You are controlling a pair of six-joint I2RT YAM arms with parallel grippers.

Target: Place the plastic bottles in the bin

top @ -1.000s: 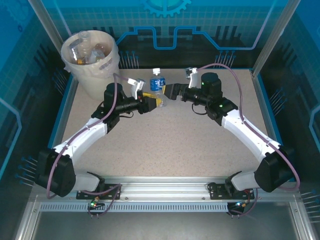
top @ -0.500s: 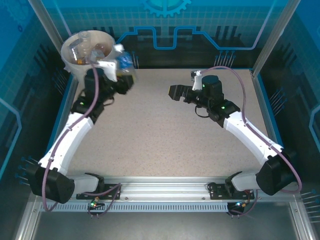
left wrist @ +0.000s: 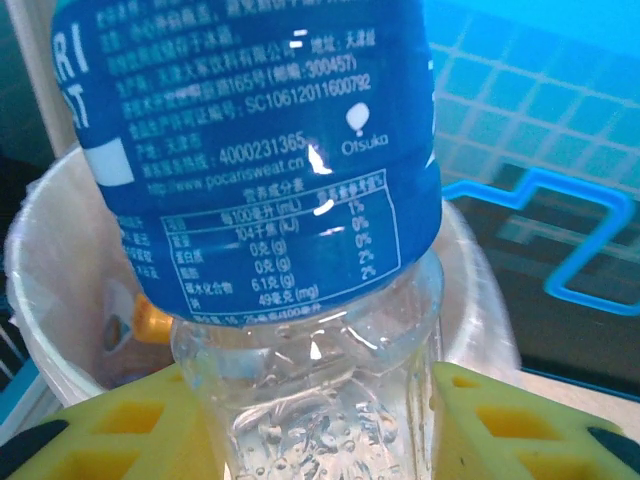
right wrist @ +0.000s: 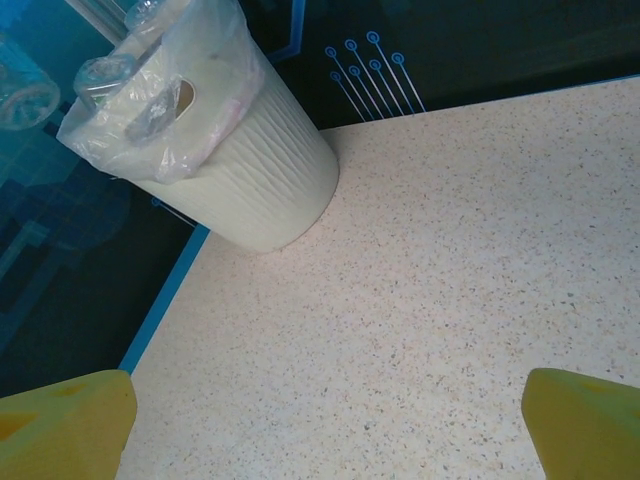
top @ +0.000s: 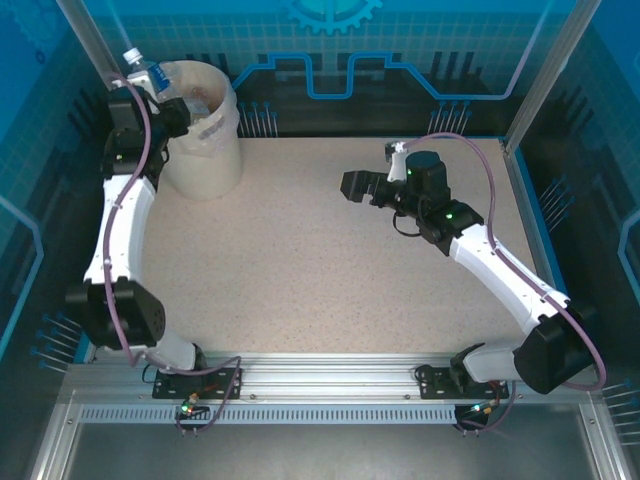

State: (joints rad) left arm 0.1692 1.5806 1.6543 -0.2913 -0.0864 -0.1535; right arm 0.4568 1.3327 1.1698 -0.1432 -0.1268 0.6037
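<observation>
A clear plastic bottle (left wrist: 270, 150) with a blue label and white cap (top: 140, 70) is clamped at its clear lower part between my left gripper's (left wrist: 320, 425) yellow fingers (left wrist: 130, 435). In the top view the left gripper (top: 158, 92) holds it tilted, high at the left rim of the cream-white bin (top: 205, 140). The bin's rim (left wrist: 60, 300) lies just behind and below the bottle. Several other bottles (right wrist: 115, 75) lie inside the bin's clear liner. My right gripper (top: 352, 186) hangs open over bare table, its jaws wide apart (right wrist: 325, 440), pointing toward the bin (right wrist: 250, 180).
The speckled table (top: 320, 270) stretches between the arms. A blue raised border (top: 135, 190) edges it beside the bin. Blue enclosure walls (top: 420, 60) close off the back and sides.
My left arm has swung the blue-labelled bottle from the table's middle back and left, up to the bin's rim. The right gripper drew back slightly and stayed open.
</observation>
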